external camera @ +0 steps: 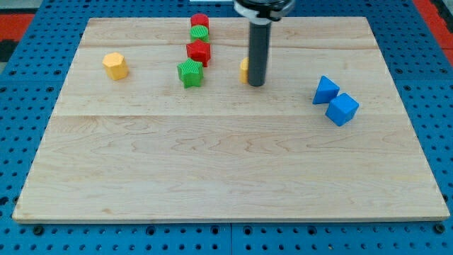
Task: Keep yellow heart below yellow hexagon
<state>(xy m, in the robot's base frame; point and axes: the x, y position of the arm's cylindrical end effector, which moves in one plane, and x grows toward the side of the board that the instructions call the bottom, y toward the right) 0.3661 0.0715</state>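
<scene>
The yellow hexagon (115,66) sits on the wooden board (226,163) at the view's upper left. A second yellow block (243,69), mostly hidden behind my rod, shows only a sliver; its shape cannot be made out. My tip (256,84) rests on the board just to the right of that sliver, touching or nearly touching it. The rod stands upright and comes down from the view's top centre.
A red block (199,21) and a green block (200,32) sit at the top centre, with a red star-like block (199,52) and a green star-like block (190,73) below them. Two blue blocks (325,90) (342,108) touch at the right.
</scene>
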